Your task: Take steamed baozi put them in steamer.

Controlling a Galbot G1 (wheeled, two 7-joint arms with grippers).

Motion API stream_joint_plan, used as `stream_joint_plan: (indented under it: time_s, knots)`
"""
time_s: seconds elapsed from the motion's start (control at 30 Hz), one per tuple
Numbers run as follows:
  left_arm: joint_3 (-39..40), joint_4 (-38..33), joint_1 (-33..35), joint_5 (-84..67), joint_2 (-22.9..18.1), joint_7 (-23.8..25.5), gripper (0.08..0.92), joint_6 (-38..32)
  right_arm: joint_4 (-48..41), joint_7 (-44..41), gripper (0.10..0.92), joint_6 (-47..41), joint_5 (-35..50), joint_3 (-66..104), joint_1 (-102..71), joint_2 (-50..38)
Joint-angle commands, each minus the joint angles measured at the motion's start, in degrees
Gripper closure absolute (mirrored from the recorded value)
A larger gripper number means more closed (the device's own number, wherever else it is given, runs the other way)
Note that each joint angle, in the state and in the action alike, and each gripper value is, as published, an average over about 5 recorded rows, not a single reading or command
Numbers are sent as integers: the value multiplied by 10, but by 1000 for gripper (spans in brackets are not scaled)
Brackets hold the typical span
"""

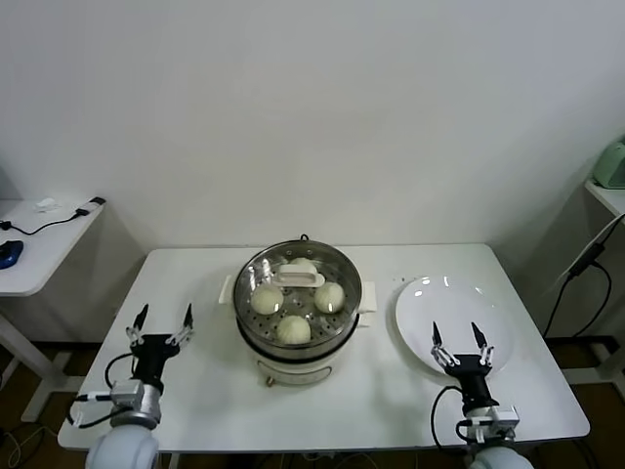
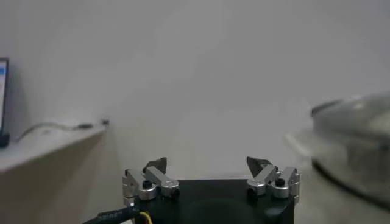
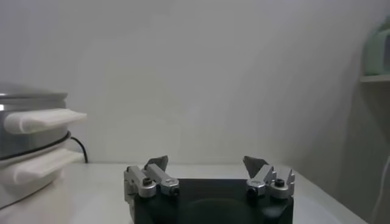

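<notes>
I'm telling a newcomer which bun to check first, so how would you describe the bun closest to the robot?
Start at the white table and find the shiny steel steamer at its middle, left of the empty white plate. Its glass lid is on, with buns showing through. The front bun sits alone at the near edge, while the other buns sit farther back, around the lid's white handle.

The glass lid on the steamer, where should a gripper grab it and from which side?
Probably the white handle on top of the lid, from straight above. It is a raised bar on smooth domed glass that offers no other hold, so open jaws should straddle its narrow width.
</notes>
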Motion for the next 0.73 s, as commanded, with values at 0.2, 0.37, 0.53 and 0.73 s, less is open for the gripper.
stream_joint_plan:
  time_s: [0.2, 0.37, 0.53, 0.73]
  knots:
    - [-9, 117, 20, -49, 2, -6, 177, -88, -19, 3, 203, 0, 4, -11, -2, -6]
    - [-8, 111, 20, -51, 0, 2, 177, -89, -21, 2, 203, 0, 4, -16, 1, -4]
    - [-8, 101, 24, -52, 0, 8, 177, -88, -23, 1, 203, 0, 4, -21, 4, -4]
    - [-9, 94, 26, -52, -1, 12, 177, -85, -24, 1, 203, 1, 3, -25, 6, -3]
